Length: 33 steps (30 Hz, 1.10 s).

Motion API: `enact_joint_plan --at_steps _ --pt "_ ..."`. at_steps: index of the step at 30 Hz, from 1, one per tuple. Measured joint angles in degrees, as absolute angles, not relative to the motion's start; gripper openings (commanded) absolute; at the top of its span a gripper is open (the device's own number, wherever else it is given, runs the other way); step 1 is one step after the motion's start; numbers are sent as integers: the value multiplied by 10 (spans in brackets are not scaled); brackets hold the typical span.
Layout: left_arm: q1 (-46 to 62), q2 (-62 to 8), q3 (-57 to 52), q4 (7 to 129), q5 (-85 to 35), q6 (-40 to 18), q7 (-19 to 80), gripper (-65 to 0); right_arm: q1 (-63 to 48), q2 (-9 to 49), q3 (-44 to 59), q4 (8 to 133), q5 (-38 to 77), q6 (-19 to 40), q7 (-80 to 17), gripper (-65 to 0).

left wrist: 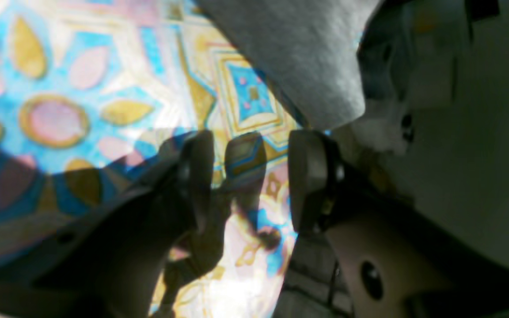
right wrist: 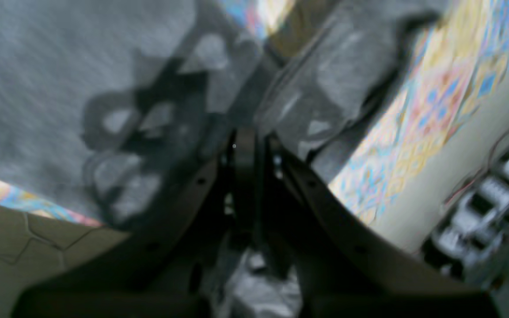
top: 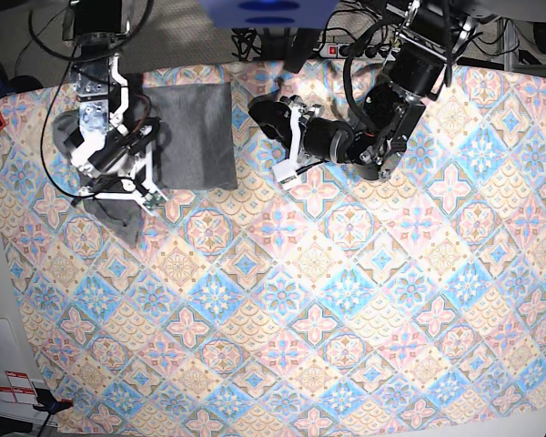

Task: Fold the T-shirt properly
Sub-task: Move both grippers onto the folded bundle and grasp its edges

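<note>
So up close, the right gripper (right wrist: 248,145) has its jaws pressed together, well above the table. Looks like it's pinching a fold of the grey fabric, but the wrist view is blurry and shadowed, so I can't swear there's cloth between the jaws. The left gripper (left wrist: 250,176) is the opposite: jaws spread, nothing in them, hanging over bare tablecloth (left wrist: 82,88) with a grey edge of the shirt just beyond its tips.

Pulling back to the base view, the T-shirt (top: 196,137) sits at the far-left corner of the table, already down to a fairly neat rectangle, except a lumpy grey bit sticks out under and below the right gripper (top: 146,196). The left gripper (top: 287,173) is just beside the rectangle's other edge, not touching.

My read: we're late in the fold, and that loose flap is what's left. Next move probably needs the right arm to carry the flap over onto the rectangle and let go flat, without dragging the tidy part.
</note>
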<state>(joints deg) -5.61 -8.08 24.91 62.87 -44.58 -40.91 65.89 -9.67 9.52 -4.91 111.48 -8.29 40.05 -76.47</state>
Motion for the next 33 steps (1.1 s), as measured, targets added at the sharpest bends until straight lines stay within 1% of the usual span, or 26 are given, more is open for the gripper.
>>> enact_joint_plan --at_steps 8,12,15,18,21,30,33 --pt "-70 -34 249 620 -387 -408 659 -382 -100 84 -149 1115 -77 401 -741 -624" --pt "-75 -11 249 618 -356 -405 660 -382 -100 84 -157 1115 -73 401 -735 -624" --pt "-86 1 247 583 -353 -408 650 -382 -101 88 -173 1115 -84 399 -740 -623" --pt "-100 3 247 548 -367 -418 647 -382 -100 91 -223 1115 -84 399 -741 -618" --pt "-100 3 246 546 -367 -419 641 -382 -100 85 -246 1115 -74 401 -733 -576" --pt "-95 -28 246 545 -394 -424 621 -382 -99 88 -270 1115 -81 401 -739 -511" --pt "-92 -45 245 549 -402 -428 615 -383 -97 89 -270 1115 -81 401 -740 -502"
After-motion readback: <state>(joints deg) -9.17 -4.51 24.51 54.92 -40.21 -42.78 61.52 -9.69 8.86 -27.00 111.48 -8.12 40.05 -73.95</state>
